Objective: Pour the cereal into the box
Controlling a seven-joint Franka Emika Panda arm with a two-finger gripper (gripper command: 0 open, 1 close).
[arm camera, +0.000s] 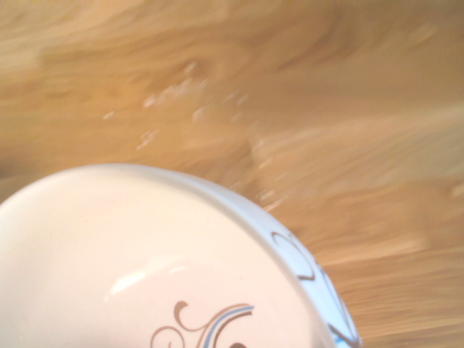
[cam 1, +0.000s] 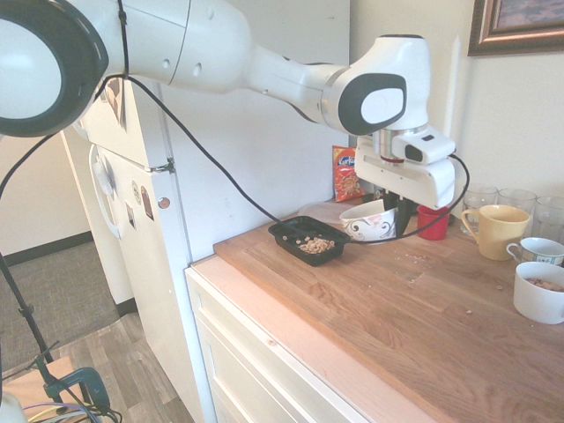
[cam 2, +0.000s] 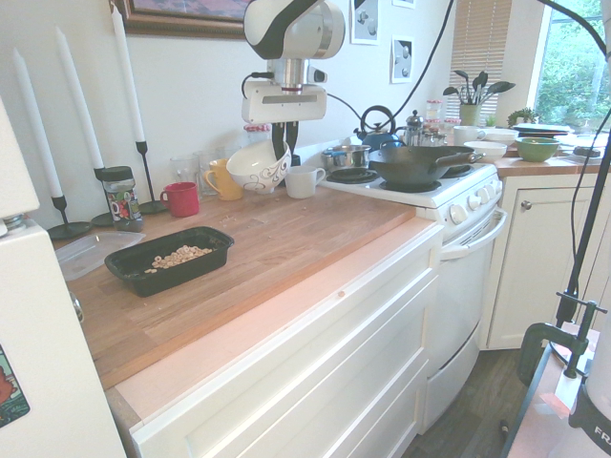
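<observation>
The pincer [cam 2: 284, 151] is closed on the rim of the tilted bowl [cam 2: 254, 172]. The cereal [cam 2: 179, 258] lies in the box [cam 2: 164, 280] on the counter [cam 2: 320, 215], toward half past seven from the bowl in the second exterior view. The bowl looks stiff, smooth and breakable, best pinched at its rim; the dry bits should roll lightly.
</observation>
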